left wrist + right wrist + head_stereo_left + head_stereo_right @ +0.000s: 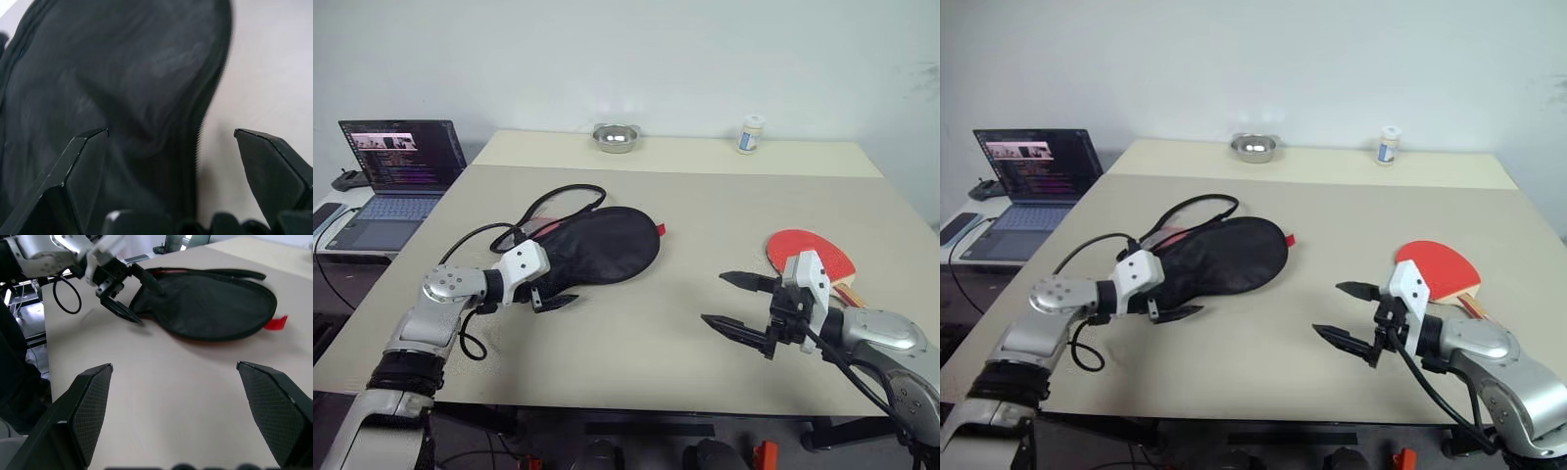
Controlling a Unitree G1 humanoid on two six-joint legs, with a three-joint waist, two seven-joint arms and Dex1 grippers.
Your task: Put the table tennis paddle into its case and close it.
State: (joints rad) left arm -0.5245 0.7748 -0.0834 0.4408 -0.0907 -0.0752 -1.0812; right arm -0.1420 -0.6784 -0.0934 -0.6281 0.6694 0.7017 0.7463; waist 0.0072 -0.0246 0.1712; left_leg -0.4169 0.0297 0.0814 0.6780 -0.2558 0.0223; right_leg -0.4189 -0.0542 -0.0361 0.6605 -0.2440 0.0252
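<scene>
On the beige counter (636, 333) nothing's packed yet: your left end effector (551, 299), spread empty, noses the black case (597, 245), while the table tennis paddle (808, 253) lies just behind your equally open, empty right end effector (736, 302).

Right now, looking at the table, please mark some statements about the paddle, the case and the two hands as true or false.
1. The paddle is already inside the case. False: it lies on the bare table, apart from the case, near the right hand.
2. The right hand is open and holds nothing. True.
3. The left hand is shut on the case. False: its fingers stand open at the narrow end of the case.
4. The case lies with a black face up. True.
5. A metal bowl and a small bottle stand at the far edge of the table. True.
6. The laptop lies on the case. False: it sits beside the table, on the robot's left.
</scene>
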